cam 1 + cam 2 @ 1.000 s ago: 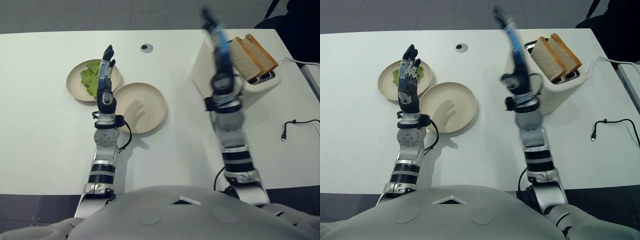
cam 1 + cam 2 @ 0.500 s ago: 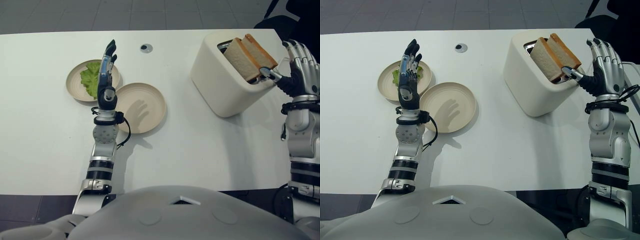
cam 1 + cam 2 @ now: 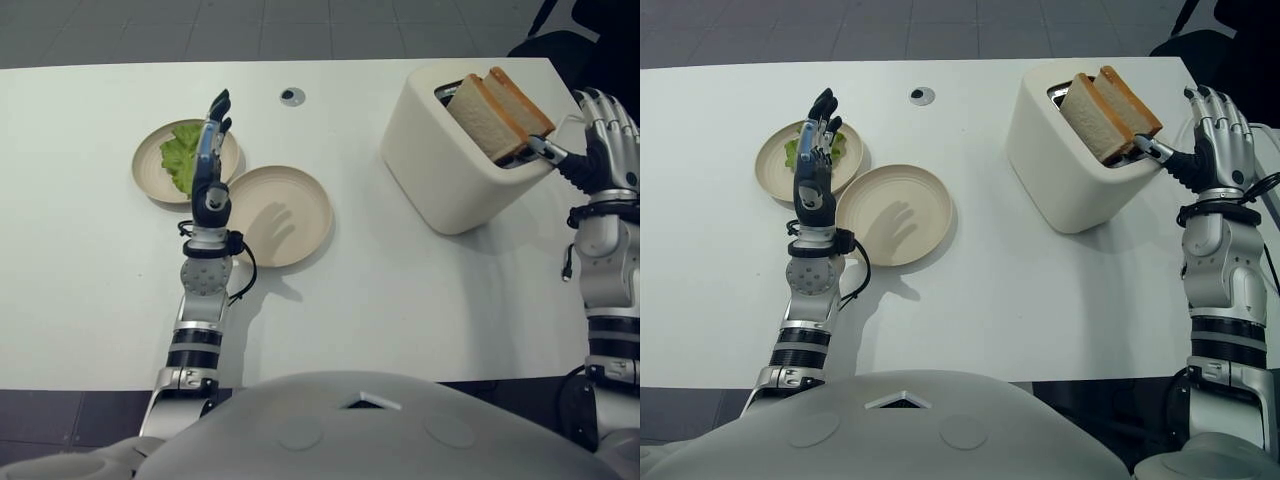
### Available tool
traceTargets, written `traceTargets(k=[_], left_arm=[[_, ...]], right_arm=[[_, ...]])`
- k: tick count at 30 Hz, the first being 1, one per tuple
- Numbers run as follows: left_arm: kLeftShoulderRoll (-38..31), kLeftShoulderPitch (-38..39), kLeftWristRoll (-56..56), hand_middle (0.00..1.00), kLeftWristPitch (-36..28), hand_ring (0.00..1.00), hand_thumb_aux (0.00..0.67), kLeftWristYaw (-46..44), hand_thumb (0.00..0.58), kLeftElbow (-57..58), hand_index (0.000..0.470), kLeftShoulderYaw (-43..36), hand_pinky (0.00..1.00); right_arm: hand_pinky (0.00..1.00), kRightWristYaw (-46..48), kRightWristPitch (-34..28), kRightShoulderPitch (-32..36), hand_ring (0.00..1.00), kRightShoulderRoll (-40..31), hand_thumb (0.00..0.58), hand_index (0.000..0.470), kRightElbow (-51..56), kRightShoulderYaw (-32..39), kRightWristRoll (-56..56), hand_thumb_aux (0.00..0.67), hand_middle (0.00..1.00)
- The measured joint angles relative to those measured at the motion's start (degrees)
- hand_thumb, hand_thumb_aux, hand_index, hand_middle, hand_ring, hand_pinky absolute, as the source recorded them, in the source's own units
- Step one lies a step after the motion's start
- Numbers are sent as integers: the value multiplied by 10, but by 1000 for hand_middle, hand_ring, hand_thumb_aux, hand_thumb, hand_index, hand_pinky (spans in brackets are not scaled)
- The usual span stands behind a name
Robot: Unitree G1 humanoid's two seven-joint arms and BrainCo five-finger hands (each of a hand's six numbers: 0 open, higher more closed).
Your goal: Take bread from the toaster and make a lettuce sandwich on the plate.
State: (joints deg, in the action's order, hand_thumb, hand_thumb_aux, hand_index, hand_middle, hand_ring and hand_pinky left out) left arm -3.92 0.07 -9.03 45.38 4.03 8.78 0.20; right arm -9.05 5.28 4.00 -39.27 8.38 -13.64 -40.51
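Note:
A cream toaster point(image 3: 450, 160) stands at the back right of the white table with two slices of bread point(image 3: 498, 110) sticking up from its slots. My right hand point(image 3: 605, 140) is raised just right of the toaster, open, one finger close to the toaster's near right corner. An empty beige plate point(image 3: 290, 215) lies left of centre. A second plate point(image 3: 160, 170) behind it holds a lettuce leaf point(image 3: 182, 155). My left hand point(image 3: 212, 165) stands upright and open between the two plates, holding nothing.
A small round grommet point(image 3: 292, 96) sits in the table at the back centre. A black cable point(image 3: 590, 250) lies on the table behind my right forearm, and a white cord point(image 3: 575, 120) runs from the toaster toward the right edge.
My right arm swung from in front of the toaster out to its right side, then drew slightly farther right. The left hand has barely shifted.

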Motion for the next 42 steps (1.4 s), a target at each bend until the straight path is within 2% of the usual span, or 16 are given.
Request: traceTargets(k=[1, 2, 3, 4, 5, 14, 17, 19, 20, 23, 27, 31, 34, 39, 42], left_arm=[[0, 1, 0, 0, 0, 0, 0, 0, 0, 0, 0, 0, 0], [0, 1, 0, 0, 0, 0, 0, 0, 0, -1, 0, 0, 0], [0, 2, 0, 0, 0, 0, 0, 0, 0, -2, 0, 1, 0], [0, 2, 0, 0, 0, 0, 0, 0, 0, -3, 0, 1, 0], [0, 2, 0, 0, 0, 0, 0, 0, 0, -3, 0, 1, 0], [1, 10, -10, 0, 0, 0, 0, 2, 0, -3, 0, -2, 0], [1, 11, -11, 0, 0, 0, 0, 3, 0, -3, 0, -2, 0], [1, 12, -11, 0, 0, 0, 0, 5, 0, -1, 0, -1, 0], [-1, 12, -11, 0, 0, 0, 0, 6, 0, 0, 0, 1, 0], [-8, 9, -21, 0, 0, 0, 0, 19, 0, 1, 0, 16, 0], [-36, -5, -53, 0, -3, 0, 0, 55, 0, 3, 0, 60, 0], [-74, -33, -156, 0, -52, 0, 0, 141, 0, 34, 0, 102, 0], [-123, -54, -236, 0, -105, 0, 0, 222, 0, 78, 0, 120, 0], [-206, -97, -337, 0, -181, 0, 0, 307, 0, 185, 0, 88, 0], [-237, -128, -389, 0, -220, 0, 0, 320, 0, 247, 0, 33, 0]], right_arm=[[0, -2, 0, 5, 0, -1, 0, 0, 3, 6, 0, 0, 0], [94, -4, 0, 10, 94, -1, 75, 31, 3, 13, 0, 45, 94], [400, -5, 2, 15, 400, -1, 346, 171, 2, 22, 0, 244, 400], [953, -6, 3, 17, 953, -1, 531, 334, -3, 26, 0, 476, 953], [1000, -6, 5, 18, 1000, -1, 580, 470, -10, 30, 0, 670, 1000], [1000, -42, 24, 7, 1000, 3, 580, 470, -73, 39, 5, 670, 1000], [1000, -98, 25, 2, 1000, 17, 580, 470, -93, 21, -5, 670, 1000], [1000, -185, 60, 5, 1000, 32, 580, 470, -159, -4, -18, 670, 1000], [1000, -200, 80, 8, 1000, 34, 580, 470, -180, -5, -18, 670, 1000], [1000, -154, 195, 11, 1000, 55, 580, 470, -223, 71, 79, 670, 1000], [1000, -14, 257, 13, 1000, 93, 580, 470, -220, 189, 253, 670, 1000], [1000, 110, 256, 34, 1000, 156, 580, 470, -138, 288, 341, 670, 1000], [1000, 157, 248, 88, 1000, 238, 580, 470, 16, 338, 346, 670, 1000], [1000, 131, 266, 174, 1000, 342, 580, 470, 271, 368, 281, 670, 1000], [1000, 99, 283, 193, 1000, 350, 580, 470, 324, 372, 243, 670, 1000]])
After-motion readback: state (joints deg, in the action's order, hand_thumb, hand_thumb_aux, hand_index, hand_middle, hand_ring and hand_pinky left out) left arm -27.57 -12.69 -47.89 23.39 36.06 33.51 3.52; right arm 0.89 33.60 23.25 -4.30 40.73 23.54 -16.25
